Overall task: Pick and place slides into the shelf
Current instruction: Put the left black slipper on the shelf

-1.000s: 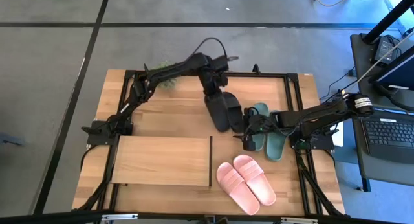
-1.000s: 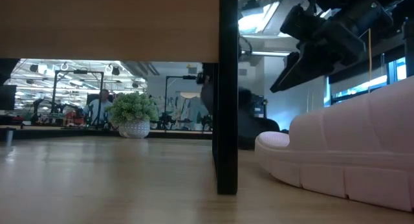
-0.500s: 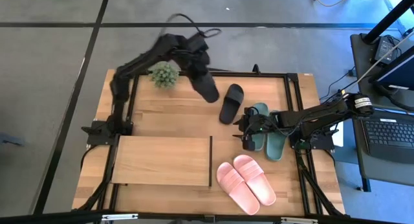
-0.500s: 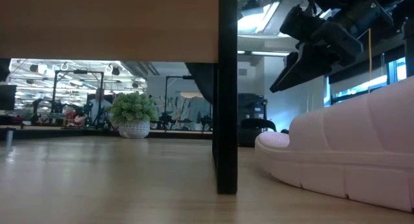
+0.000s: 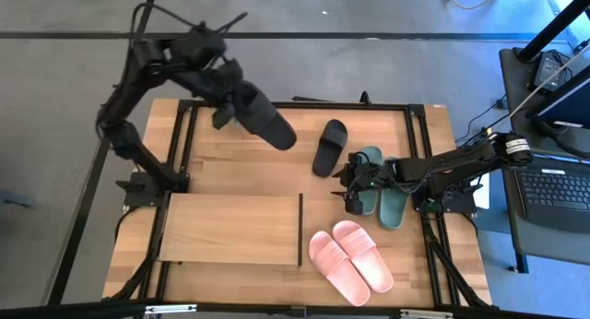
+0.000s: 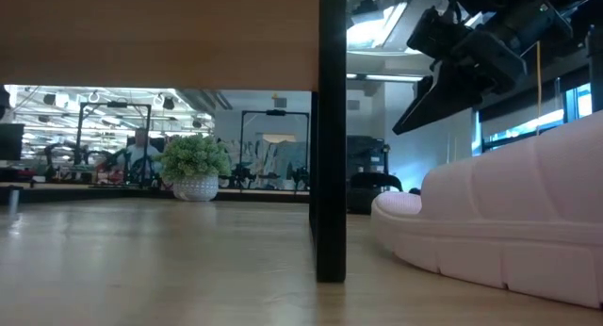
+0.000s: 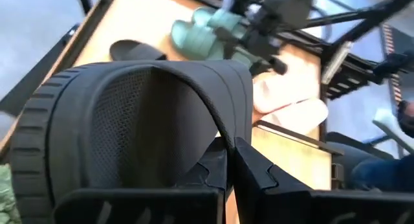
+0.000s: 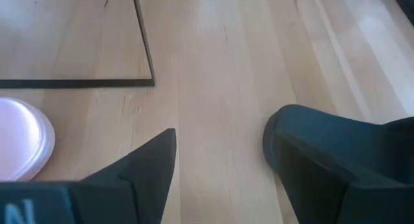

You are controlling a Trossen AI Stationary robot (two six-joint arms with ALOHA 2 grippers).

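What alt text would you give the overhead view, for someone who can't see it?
Seen from above, the left gripper holds a black slide in the air over the table's far left. The other black slide, a green pair and a pink pair lie right of the wooden shelf, with the open right gripper beside the green pair.

Wooden tabletop (image 5: 249,162), low shelf (image 5: 230,229), one black slide (image 5: 329,147), green pair (image 5: 383,192), pink pair (image 5: 350,254)
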